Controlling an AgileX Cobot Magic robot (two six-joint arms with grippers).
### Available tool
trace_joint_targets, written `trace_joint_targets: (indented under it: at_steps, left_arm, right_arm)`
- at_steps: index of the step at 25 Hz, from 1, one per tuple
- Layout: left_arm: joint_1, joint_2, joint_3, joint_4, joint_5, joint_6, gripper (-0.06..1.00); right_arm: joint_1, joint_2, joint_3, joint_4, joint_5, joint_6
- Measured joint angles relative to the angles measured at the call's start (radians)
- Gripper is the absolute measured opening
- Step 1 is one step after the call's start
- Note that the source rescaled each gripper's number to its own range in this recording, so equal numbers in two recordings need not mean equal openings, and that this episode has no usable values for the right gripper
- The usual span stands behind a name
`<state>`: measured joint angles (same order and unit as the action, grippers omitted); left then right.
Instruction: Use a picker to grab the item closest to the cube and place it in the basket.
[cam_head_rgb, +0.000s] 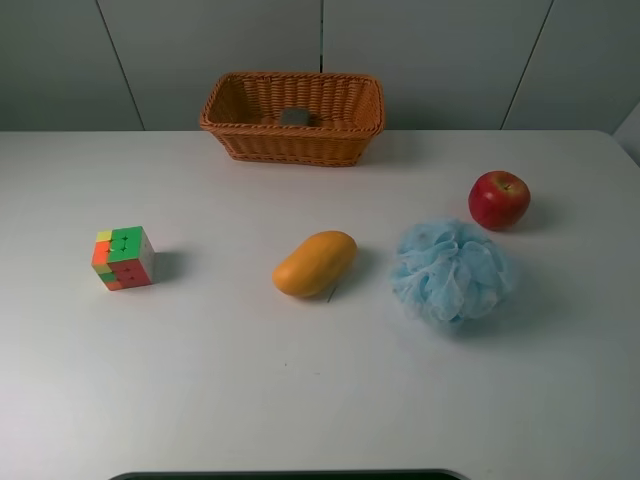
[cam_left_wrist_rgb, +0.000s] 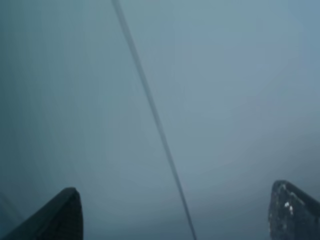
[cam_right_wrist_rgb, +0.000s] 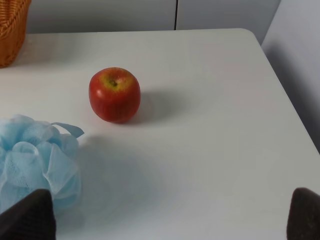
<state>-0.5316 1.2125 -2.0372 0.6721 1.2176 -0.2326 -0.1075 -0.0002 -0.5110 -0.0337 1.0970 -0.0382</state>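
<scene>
Four things lie on the white bench (cam_head_rgb: 300, 400): a cube (cam_head_rgb: 123, 258) at the left, the mango (cam_head_rgb: 314, 264) nearest it in the middle, then a blue sponge (cam_head_rgb: 450, 270) and an apple (cam_head_rgb: 499, 199). Behind them stands the basket (cam_head_rgb: 290, 145). Both the left jaws and right jaws are spread wide apart.

Of the left gripper (cam_left_wrist_rgb: 172, 216) only two near-black, wedge-shaped fingertips (cam_left_wrist_rgb: 52, 220) show, both blurred; one is plain with a smooth sloping edge; the other carries small pale specks near its tip. Of the right gripper (cam_right_wrist_rgb: 167, 215) two dark brown-black fingertips (cam_right_wrist_rgb: 27, 217) show; matte, faintly textured surface; rounded upper corners.
</scene>
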Motion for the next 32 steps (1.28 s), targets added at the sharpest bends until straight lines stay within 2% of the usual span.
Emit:
trace_joint_targets:
  at_steps: [2,5,8,14,17,20,23,28,32]
  left_arm:
    - [0.0,-0.1,0.11,0.04,0.0,-0.04,0.89]
    - [0.024,-0.234,0.262,0.056,0.004,-0.08,0.89]
    - [0.13,-0.356,0.398,0.026,0.006,-0.093,0.89]
    - [0.417,-0.554,0.62,-0.184,0.01,-0.075,0.89]
    - [0.511,-0.661,0.734,-0.289,0.01,-0.052,0.89]
    - [0.547,-0.773,0.877,-0.373,0.005,-0.049,0.89]
    - [0.571,-0.9,1.047,-0.421,-0.044,-0.049,0.89]
    - [0.589,-1.132,1.28,-0.459,-0.124,-0.049,0.89]
    - [0.591,-1.208,1.402,-0.465,-0.122,-0.049,0.89]
  right_arm:
    - [0.0,0.0,0.0,0.0,0.0,0.0]
    - [0.0,0.0,0.0,0.0,0.0,0.0]
    - [0.0,0.0,0.0,0.0,0.0,0.0]
    - [0.0,0.0,0.0,0.0,0.0,0.0]
    - [0.0,0.0,0.0,0.0,0.0,0.0]
    - [0.0,0.0,0.0,0.0,0.0,0.0]
    - [0.0,0.0,0.0,0.0,0.0,0.0]
    - [0.0,0.0,0.0,0.0,0.0,0.0]
    - [0.0,0.0,0.0,0.0,0.0,0.0]
